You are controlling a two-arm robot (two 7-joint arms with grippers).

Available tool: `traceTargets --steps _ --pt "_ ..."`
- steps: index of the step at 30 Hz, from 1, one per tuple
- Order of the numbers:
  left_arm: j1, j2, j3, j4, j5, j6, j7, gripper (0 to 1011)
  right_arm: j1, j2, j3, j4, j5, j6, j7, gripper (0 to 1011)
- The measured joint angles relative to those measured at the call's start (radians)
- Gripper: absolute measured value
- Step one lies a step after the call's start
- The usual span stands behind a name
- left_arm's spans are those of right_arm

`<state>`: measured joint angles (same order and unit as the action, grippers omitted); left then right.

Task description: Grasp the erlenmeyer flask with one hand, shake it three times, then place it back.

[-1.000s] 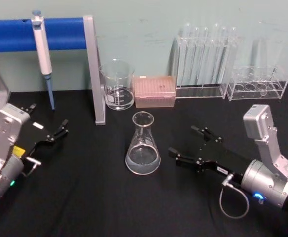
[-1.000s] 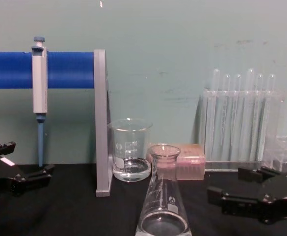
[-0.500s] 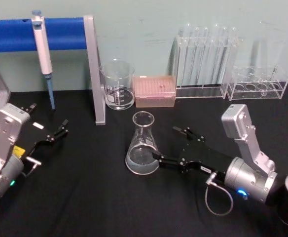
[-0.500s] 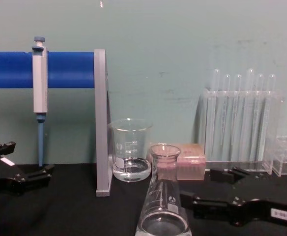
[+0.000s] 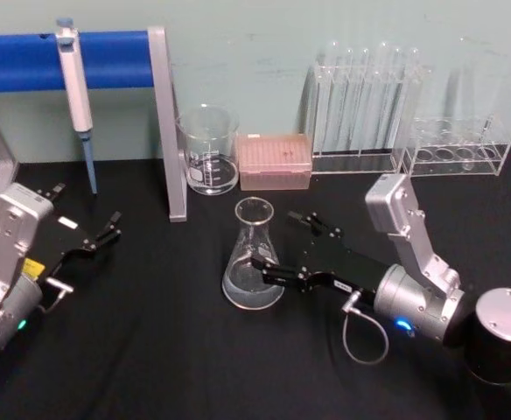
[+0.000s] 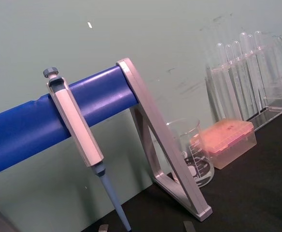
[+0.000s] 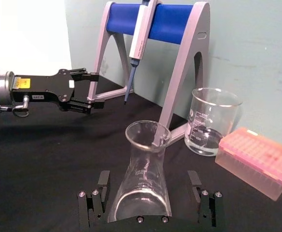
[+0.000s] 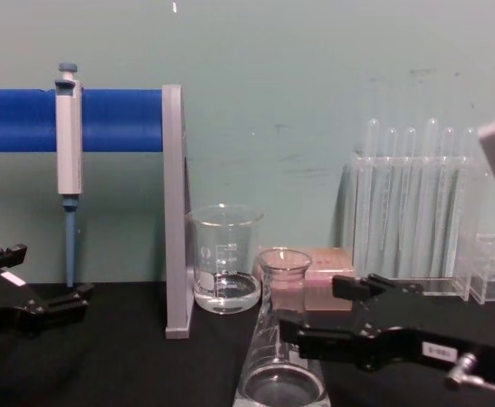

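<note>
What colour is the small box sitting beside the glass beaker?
The box is pink, clearest in the right wrist view.

Pipette stand (image 5: 115,59): I see a blue bar on grey legs at the back left of the table.
Pipette (image 5: 73,79): hangs upright from the bar, its blue tip pointing down.
Beaker (image 5: 208,150): just beside the stand's right leg, with a little clear liquid in the bottom.
Tip box (image 5: 275,161): pink, just right of the beaker, against the wall.
Test tubes (image 5: 360,101): I make out a row standing upright in a clear rack.
Low rack (image 5: 455,149): clear, at the far right of the row.
Table (image 5: 150,350): black.
</note>
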<state>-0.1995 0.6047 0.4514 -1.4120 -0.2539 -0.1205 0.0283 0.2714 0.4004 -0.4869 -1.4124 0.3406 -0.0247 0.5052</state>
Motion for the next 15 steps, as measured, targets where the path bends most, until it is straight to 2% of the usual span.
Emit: traceTargets --steps 15 --pt "0.000 0.000 0.000 0.000 0.000 0.000 0.000 1001 0.062 -0.068 -0.020 0.087 -0.063 -0.048 -0.009 1003"
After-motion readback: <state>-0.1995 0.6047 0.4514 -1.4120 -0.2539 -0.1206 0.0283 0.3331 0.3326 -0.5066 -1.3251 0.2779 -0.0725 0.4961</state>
